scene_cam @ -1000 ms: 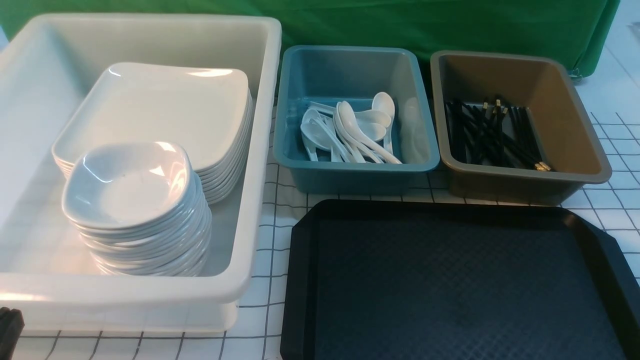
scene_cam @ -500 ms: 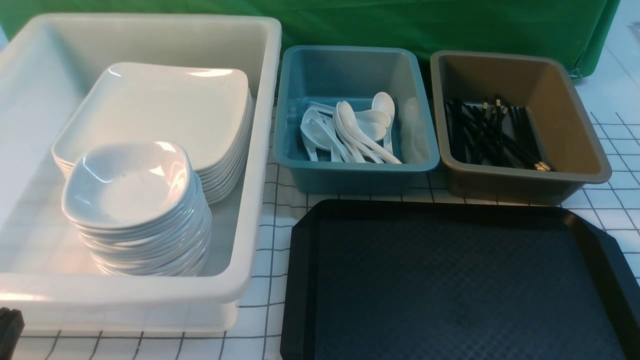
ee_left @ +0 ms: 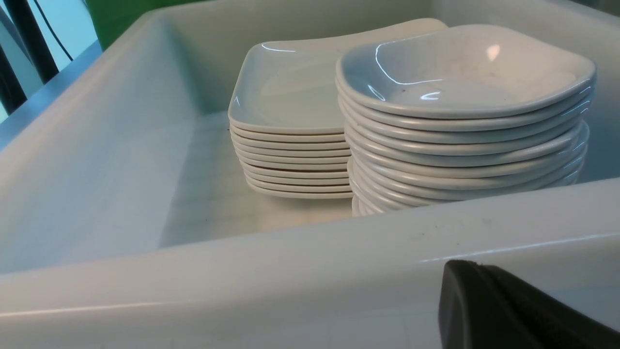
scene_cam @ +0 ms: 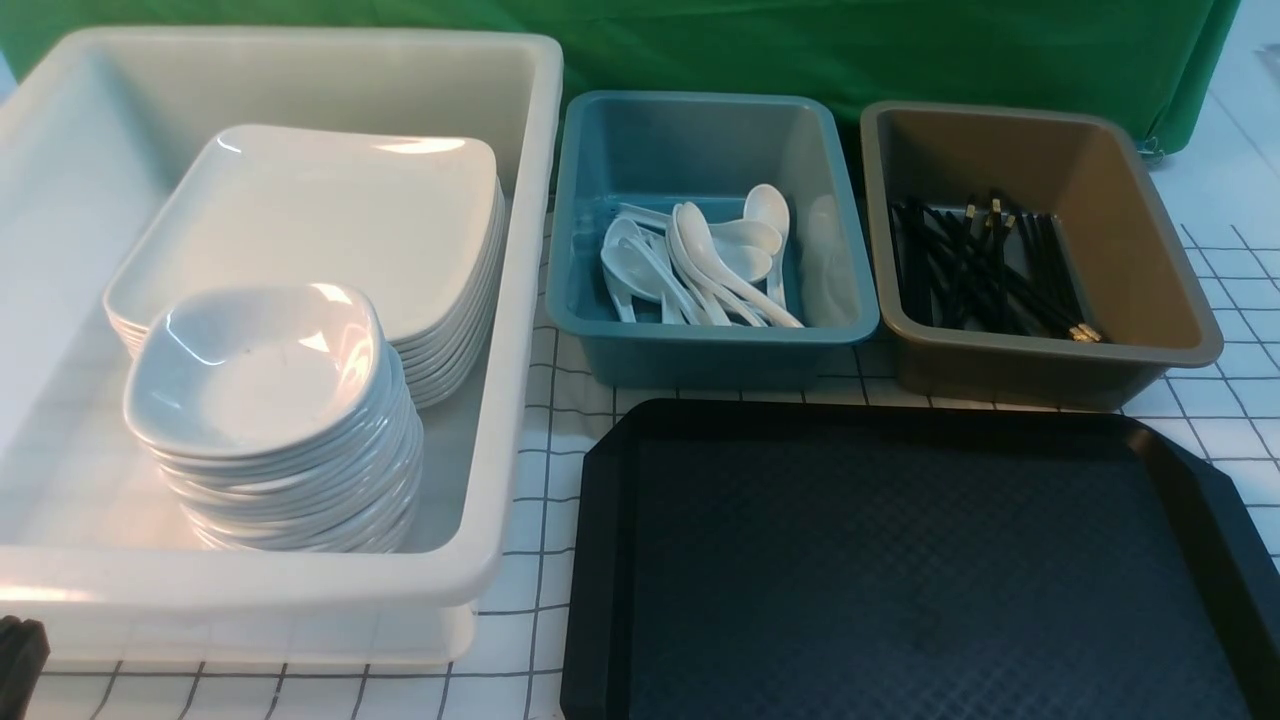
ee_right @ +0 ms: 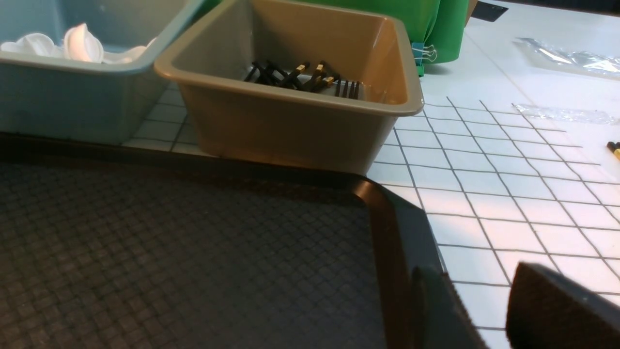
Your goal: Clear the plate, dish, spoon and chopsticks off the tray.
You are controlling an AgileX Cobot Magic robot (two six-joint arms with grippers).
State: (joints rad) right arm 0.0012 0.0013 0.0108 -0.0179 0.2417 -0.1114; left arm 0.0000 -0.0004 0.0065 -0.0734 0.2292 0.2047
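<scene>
Counter [scene_cam: 560,440] with a white gridded cloth carries a big white plastic tub [scene_cam: 520,300] at left, holding stacked large glossy white plates [scene_cam: 330,215] and smaller squarish dishes [scene_cam: 265,375]. Near right lies the bare black diamond-textured tray [scene_cam: 900,580]. Beyond it, a teal tub [scene_cam: 700,345] holds white soup spoons [scene_cam: 700,260]; a brown tub [scene_cam: 1040,360] holds black chopsticks [scene_cam: 985,265]. No writing is readable. Right fingers [ee_right: 557,310] stand spread; left fingers [ee_left: 499,310] are shut.

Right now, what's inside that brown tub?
The brown tub holds only a loose heap of black chopsticks with gold marks. Its floor beneath the heap is covered.
</scene>
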